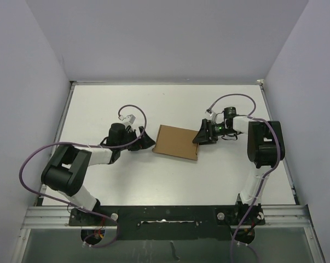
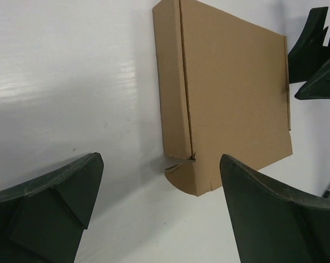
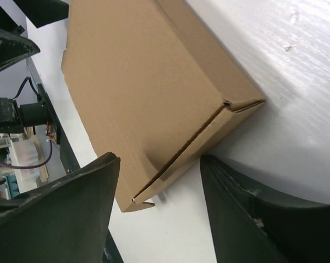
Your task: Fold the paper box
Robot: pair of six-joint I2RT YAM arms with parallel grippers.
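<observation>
The paper box [image 1: 177, 142] is a flat brown cardboard mailer, folded shut, lying near the middle of the white table. My left gripper [image 1: 145, 139] stands open just left of it. In the left wrist view the box [image 2: 230, 93] lies ahead of the left gripper [image 2: 160, 161], with one rounded corner flap close to the gap and nothing between the fingers. My right gripper [image 1: 200, 135] is at the box's right edge. In the right wrist view the right gripper [image 3: 159, 161] is open, its fingers straddling the box's [image 3: 143, 82] side seam, where the lid gapes slightly.
Grey enclosure walls [image 1: 39, 82] close in the table on three sides. A metal rail [image 1: 165, 213] with the arm bases runs along the near edge. Purple cables [image 1: 33, 159] loop beside each arm.
</observation>
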